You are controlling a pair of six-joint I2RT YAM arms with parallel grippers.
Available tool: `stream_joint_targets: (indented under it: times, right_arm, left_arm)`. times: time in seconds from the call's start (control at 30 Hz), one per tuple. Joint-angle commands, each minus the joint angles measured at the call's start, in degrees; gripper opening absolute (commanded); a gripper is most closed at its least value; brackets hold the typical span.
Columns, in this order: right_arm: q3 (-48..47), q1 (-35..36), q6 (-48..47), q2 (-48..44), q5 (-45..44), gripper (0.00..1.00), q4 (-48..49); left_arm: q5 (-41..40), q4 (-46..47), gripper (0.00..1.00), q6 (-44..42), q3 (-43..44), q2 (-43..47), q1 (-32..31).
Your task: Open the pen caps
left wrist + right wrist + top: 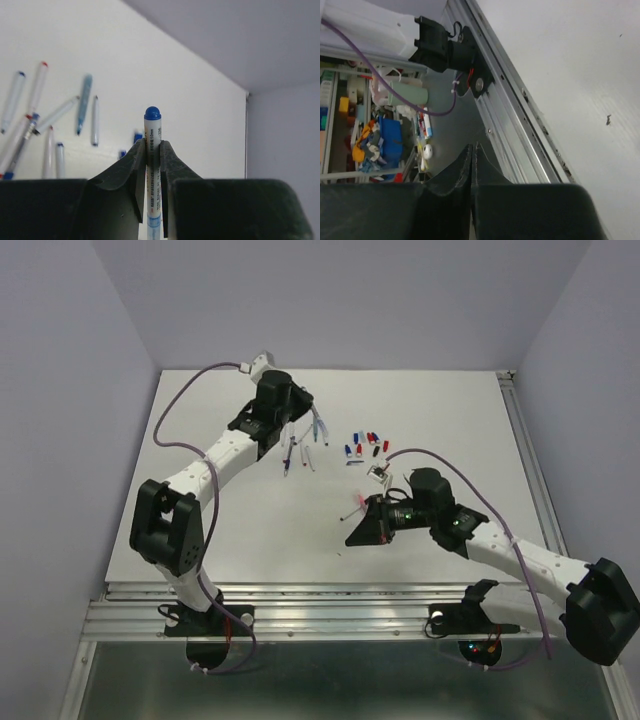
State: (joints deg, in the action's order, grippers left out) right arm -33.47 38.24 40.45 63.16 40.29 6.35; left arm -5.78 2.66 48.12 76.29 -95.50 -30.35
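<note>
My left gripper (300, 403) (152, 147) is shut on a white pen (152, 132) that stands straight up between the jaws, with a blue rounded cap (152, 112) at its tip. Several loose pen caps (365, 443) in red, blue and black lie in a cluster right of it; two blue ones (137, 136) show behind the fingers. Uncapped pen barrels (300, 453) (85, 102) lie below the left gripper. My right gripper (350, 539) (473, 150) hovers near the table's middle front, jaws pressed together with nothing between them. A small red-pink piece (354, 506) lies beside it.
A small white camera is mounted on the right arm's wrist. The aluminium rail (330, 602) (520, 115) runs along the table's near edge, with another rail (525, 455) down the right side. Purple cables loop over both arms.
</note>
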Motion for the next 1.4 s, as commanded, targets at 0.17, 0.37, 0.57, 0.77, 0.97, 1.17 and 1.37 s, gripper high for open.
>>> stream_joint_targets:
  times: [0.17,0.37,0.57,0.77,0.97,1.17,1.37]
  right_arm:
    - [-2.38,0.79,0.6,0.91,1.64,0.01,-5.47]
    - [-13.62,0.17,-4.14,8.03,-12.42,0.01,-7.76]
    - [-22.41,-0.89,-6.69,12.51,-18.67,0.65,-3.98]
    - [-28.57,-0.97,-10.38,17.17,-14.28,0.97,-3.45]
    - [-31.39,-0.97,-10.13,19.2,-12.44,0.86,-2.57]
    - [-31.3,-0.97,-9.51,19.64,-11.73,0.69,-3.53]
    - [-29.55,-0.97,-9.6,18.15,-9.36,0.2,-1.35]
  left_arm:
    - [-5.31,7.98,0.0,-1.27,1.77,2.77,5.65]
    - [0.5,9.65,0.0,-0.92,-7.45,9.71,4.95]
    - [0.68,10.18,0.0,0.92,-17.57,19.73,0.47]
    - [-1.34,9.83,0.0,3.29,-21.53,25.01,-5.15]
    - [-1.95,9.3,0.0,4.09,-21.1,24.93,-6.74]
    - [-3.01,9.38,0.0,3.56,-19.78,24.23,-6.83]
    - [-2.48,9.74,0.0,2.77,-18.99,23.87,-6.83]
